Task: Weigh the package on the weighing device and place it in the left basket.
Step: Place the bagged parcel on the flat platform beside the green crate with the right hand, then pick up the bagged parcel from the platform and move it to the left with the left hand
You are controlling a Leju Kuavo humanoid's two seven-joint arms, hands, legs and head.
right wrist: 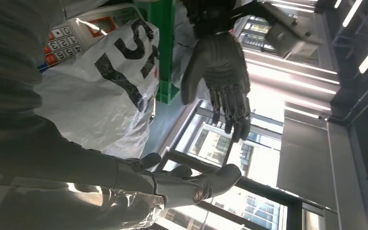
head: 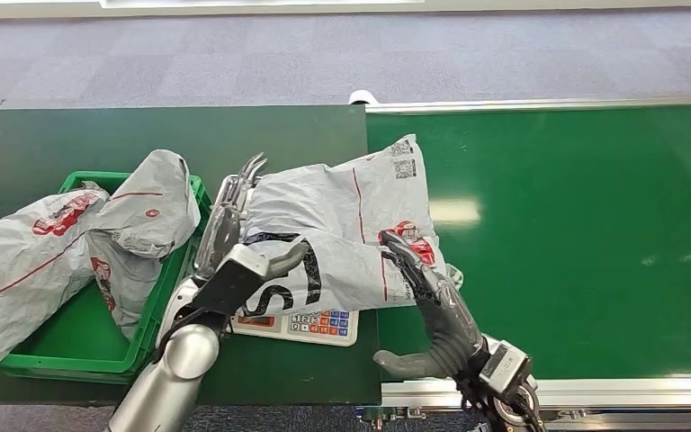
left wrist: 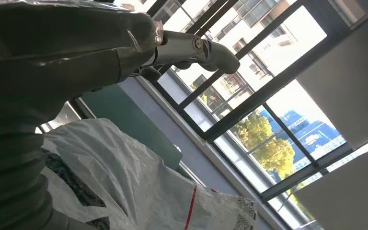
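At my far left sits the green plastic basket (head: 157, 310), with two crumpled grey plastic mail bags (head: 72, 238) already spilling over its rim. My left hand (head: 234, 238) hovers above the left end of the one grey poly package with black lettering (head: 342, 234), fingers stretched and apart, gripping nothing. That package rests on the single white weighing scale with its coloured keypad (head: 310, 324). My right hand (head: 423, 288) presses its other end, fingers spread, not closed round it. To do this well I judge I should squeeze evenly from both sides and lift straight before swinging towards the basket.
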